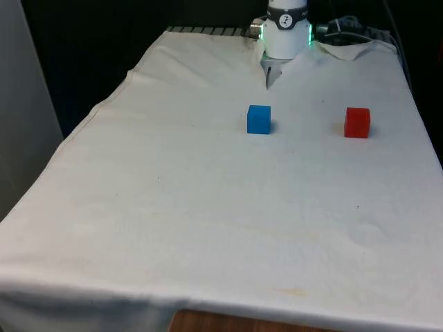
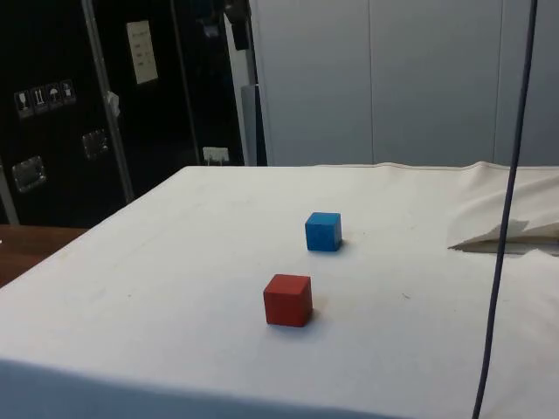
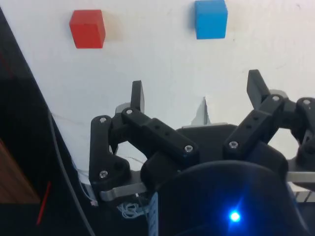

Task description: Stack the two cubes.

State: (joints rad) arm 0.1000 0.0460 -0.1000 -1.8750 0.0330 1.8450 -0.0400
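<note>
Wrist view has the black two-finger jaws (image 3: 197, 91) spread wide and holding nothing, high above the white-clothed desk (image 1: 208, 207). On the front view, the small blue cube (image 1: 259, 119) sits near centre, and the small red cube (image 1: 357, 122) lies well apart at its 3 o'clock.

A white cloth (image 1: 208, 207) covers the table, with dark cabinets (image 2: 105, 96) and pale wall panels (image 2: 393, 78) behind.

A lab test bench: white cloth-draped table (image 1: 208, 207), dark equipment cabinets (image 2: 61, 113), hanging cable (image 2: 507, 218).
</note>
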